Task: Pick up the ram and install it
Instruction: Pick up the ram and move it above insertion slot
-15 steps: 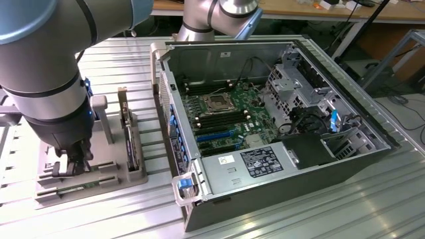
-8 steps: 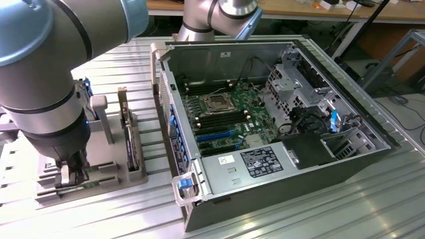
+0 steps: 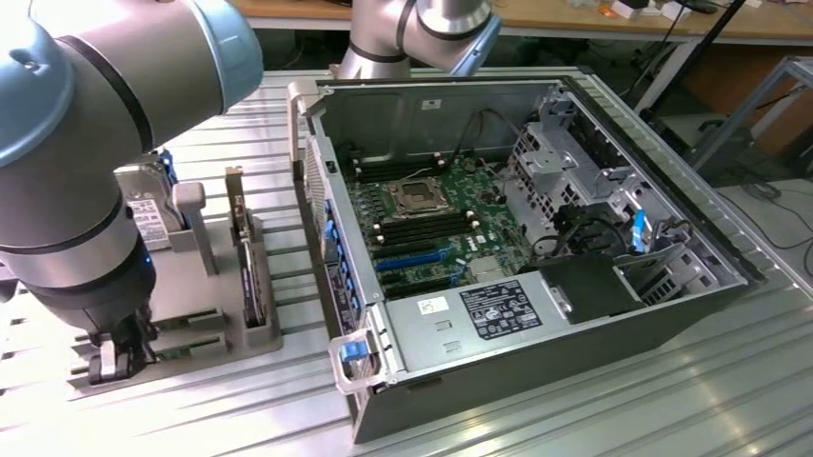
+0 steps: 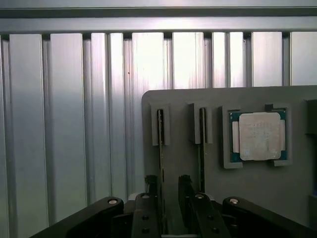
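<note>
Gripper (image 4: 167, 181) of black metal hangs in the wrist view with its two fingers (image 4: 151, 184) partly open and holding nothing. They stand on either side of the ram (image 4: 161, 148), a long thin green circuit-board stick seen edge-on, with one finger just beside it and the other a little apart; whether either touches it I cannot tell. The ram stands on its long edge in a narrow slot of the flat grey parts tray (image 4: 247, 193), its far end between two small raised grey blocks. Just beside it, in a parallel slot, stands a second thin dark board (image 4: 201, 144), also edge-on. Next along the tray a square processor chip (image 4: 258, 136) with a pale metal lid on a green base lies flat in its own recess. The tray rests on a ribbed silver aluminium table (image 4: 64, 129). In the exterior view the thick grey and pale-blue robot arm (image 3: 76, 143) reaches down over the tray's near end at the exterior view's left. Farther along the tray a silver boxy hard drive (image 3: 152, 219) and a tall dark expansion card (image 3: 236, 238) stand upright. Beyond them, toward the exterior view's right and well apart from the ram, an open grey metal computer case (image 3: 420, 114) lies on its side. Inside it is a green motherboard (image 3: 445, 262) with a square silver processor socket (image 3: 417, 197), black memory slots (image 3: 426, 231) beside the socket, and a labelled silver-grey power supply box (image 3: 502, 307).
</note>
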`<state>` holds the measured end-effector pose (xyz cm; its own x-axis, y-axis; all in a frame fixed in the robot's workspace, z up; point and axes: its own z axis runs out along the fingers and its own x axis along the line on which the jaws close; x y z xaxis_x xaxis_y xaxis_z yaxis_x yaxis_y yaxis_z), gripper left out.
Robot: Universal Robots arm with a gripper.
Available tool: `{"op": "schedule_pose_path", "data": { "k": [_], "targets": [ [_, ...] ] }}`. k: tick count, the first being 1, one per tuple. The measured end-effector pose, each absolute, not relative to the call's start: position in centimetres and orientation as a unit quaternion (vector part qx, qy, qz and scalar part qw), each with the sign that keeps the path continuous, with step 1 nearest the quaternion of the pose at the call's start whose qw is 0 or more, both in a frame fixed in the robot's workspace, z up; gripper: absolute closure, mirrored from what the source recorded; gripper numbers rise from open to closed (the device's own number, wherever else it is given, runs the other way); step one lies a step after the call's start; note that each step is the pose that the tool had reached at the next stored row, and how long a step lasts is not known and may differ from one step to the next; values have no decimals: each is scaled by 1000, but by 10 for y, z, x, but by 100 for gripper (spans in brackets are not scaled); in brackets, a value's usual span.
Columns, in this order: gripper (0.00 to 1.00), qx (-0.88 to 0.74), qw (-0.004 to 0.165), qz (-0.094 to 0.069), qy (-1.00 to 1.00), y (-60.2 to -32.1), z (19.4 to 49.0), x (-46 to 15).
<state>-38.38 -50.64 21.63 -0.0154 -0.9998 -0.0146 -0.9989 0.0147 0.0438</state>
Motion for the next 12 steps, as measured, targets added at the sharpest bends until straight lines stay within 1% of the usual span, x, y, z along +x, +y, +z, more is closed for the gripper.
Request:
{"op": "schedule_pose_path", "data": {
  "k": [5,12],
  "targets": [
    [69,706,10,-21,-707,-512,211,-383],
    [69,707,6,-25,-707,-512,207,-383]
  ]
}}
